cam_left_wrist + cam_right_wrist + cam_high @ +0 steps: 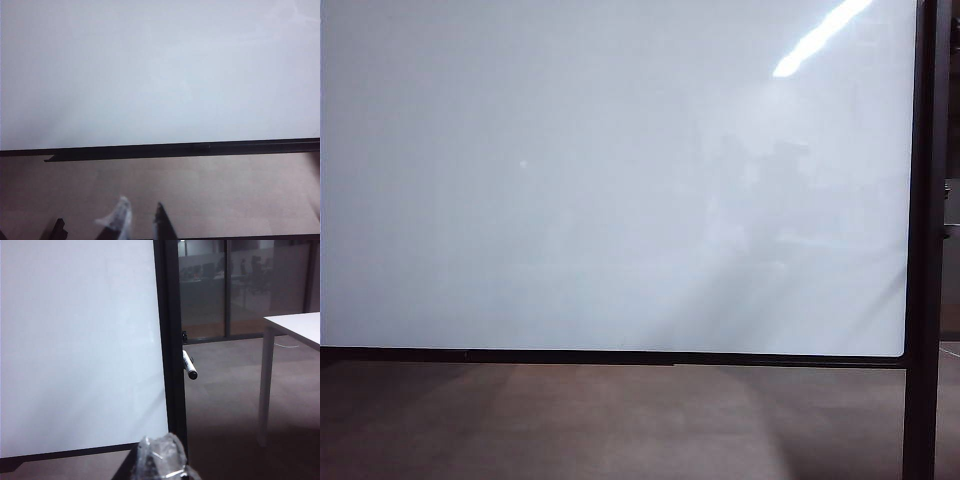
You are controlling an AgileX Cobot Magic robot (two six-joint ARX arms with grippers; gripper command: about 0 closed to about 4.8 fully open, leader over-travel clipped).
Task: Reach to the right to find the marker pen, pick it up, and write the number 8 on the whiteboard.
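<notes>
The whiteboard (610, 190) fills most of the exterior view, glossy white with a thin black frame and a black post (922, 240) at its right. Its face is blank, and the number 8 is not in view. The marker pen (189, 365), white with a black cap, hangs on the far side of the post (170, 340), and only the right wrist view shows it. My right gripper (161, 456), its tips wrapped in clear tape, is shut on nothing, low and well short of the pen. My left gripper (141, 210) is open and empty, facing the board's bottom edge (175, 148). Neither gripper appears in the exterior view.
A white table (295, 324) with a slim leg stands right of the post. Glass partitions (225, 290) close off the room behind it. Brown floor (620, 420) runs under the board.
</notes>
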